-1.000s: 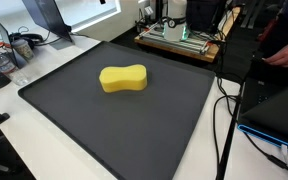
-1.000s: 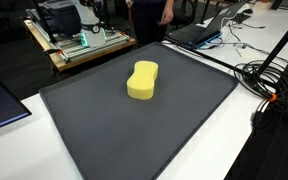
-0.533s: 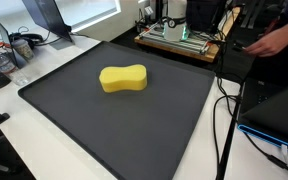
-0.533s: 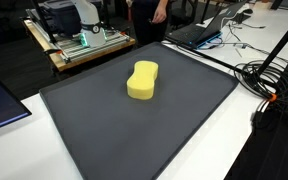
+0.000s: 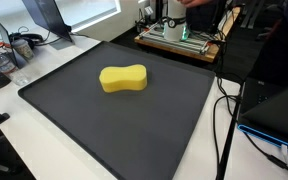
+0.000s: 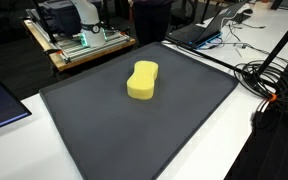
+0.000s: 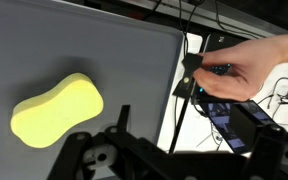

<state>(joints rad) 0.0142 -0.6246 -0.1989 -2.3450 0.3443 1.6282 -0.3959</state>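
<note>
A yellow sponge (image 7: 56, 110) lies on the dark mat (image 7: 84, 40) (jaws released, gripping nothing).

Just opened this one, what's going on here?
Nothing is being held right now. A yellow sponge lies alone on the dark mat. In the wrist view the gripper hangs above the mat with its jaws open, beside the sponge and clear of it. A person's hand is busy with something dark just past the mat's edge, away from the sponge.
</note>
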